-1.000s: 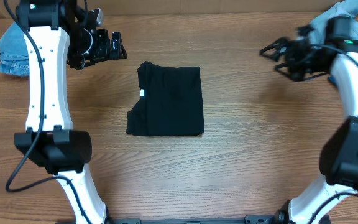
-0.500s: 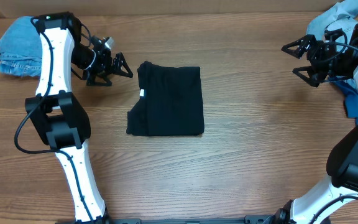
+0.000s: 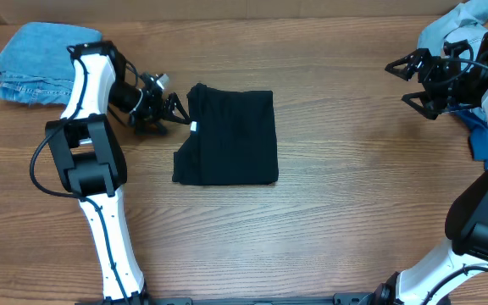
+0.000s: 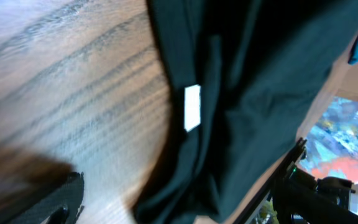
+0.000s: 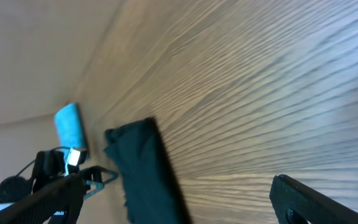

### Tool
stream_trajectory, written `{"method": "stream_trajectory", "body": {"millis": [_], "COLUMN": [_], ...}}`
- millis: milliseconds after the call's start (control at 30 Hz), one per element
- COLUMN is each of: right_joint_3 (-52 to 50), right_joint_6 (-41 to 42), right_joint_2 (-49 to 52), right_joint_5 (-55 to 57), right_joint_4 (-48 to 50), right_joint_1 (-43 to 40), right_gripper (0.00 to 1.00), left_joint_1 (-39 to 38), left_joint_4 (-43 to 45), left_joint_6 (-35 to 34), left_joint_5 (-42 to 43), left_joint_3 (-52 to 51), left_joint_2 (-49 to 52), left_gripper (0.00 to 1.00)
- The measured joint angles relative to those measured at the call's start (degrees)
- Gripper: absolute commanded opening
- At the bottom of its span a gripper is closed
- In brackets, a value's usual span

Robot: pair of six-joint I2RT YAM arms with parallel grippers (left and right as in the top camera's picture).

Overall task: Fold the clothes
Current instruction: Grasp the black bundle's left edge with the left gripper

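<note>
The black T-shirt (image 3: 230, 137) lies folded into a rectangle at the table's middle, its small white tag (image 3: 193, 127) at the left edge. In the left wrist view the shirt (image 4: 253, 93) and tag (image 4: 192, 107) show at the middle and right of the frame. My left gripper (image 3: 179, 112) is open and empty, low over the table just left of the shirt's upper left corner. My right gripper (image 3: 403, 82) is open and empty, raised at the far right. The shirt also shows in the right wrist view (image 5: 148, 168). A folded light-blue denim piece (image 3: 30, 62) lies at the back left.
A pile of light-blue and royal-blue garments (image 3: 460, 25) sits at the back right corner behind my right arm. The wooden table (image 3: 346, 195) spreads between the shirt and the right arm.
My left gripper has come down and moved right, from beside the denim to the shirt's left edge. My right gripper swung right and has held still for the last half second.
</note>
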Motion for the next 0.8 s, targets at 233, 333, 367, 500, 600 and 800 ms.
{"method": "stream_trajectory", "body": {"millis": [233, 333, 367, 500, 600, 800], "right_joint_3": [0.0, 0.0, 0.0, 0.0, 0.0, 0.0], "right_joint_6": [0.0, 0.0, 0.0, 0.0, 0.0, 0.0], "right_joint_2": [0.0, 0.0, 0.0, 0.0, 0.0, 0.0], "right_joint_5": [6.3, 7.3, 7.5, 8.0, 8.3, 8.5], "right_joint_4": [0.0, 0.0, 0.0, 0.0, 0.0, 0.0], "right_joint_1": [0.0, 0.0, 0.0, 0.0, 0.0, 0.0], "right_gripper": [1.0, 1.0, 1.0, 1.0, 1.0, 1.0], "left_joint_1": [-0.6, -2.2, -2.8, -6.7, -9.2, -10.9], "left_joint_4": [8.1, 12.6, 13.8, 18.1, 19.0, 19.4], "left_joint_6": [0.2, -1.6, -2.2, -5.8, -8.2, -11.1], "left_joint_5": [7.3, 9.1, 9.2, 9.3, 8.2, 6.5], "left_joint_3": [-5.6, -8.0, -8.4, -10.1, -10.4, -10.4], "left_joint_2": [-1.6, -2.7, -3.0, -4.0, -4.5, -4.9], "left_gripper": [1.0, 1.0, 1.0, 1.0, 1.0, 1.0]}}
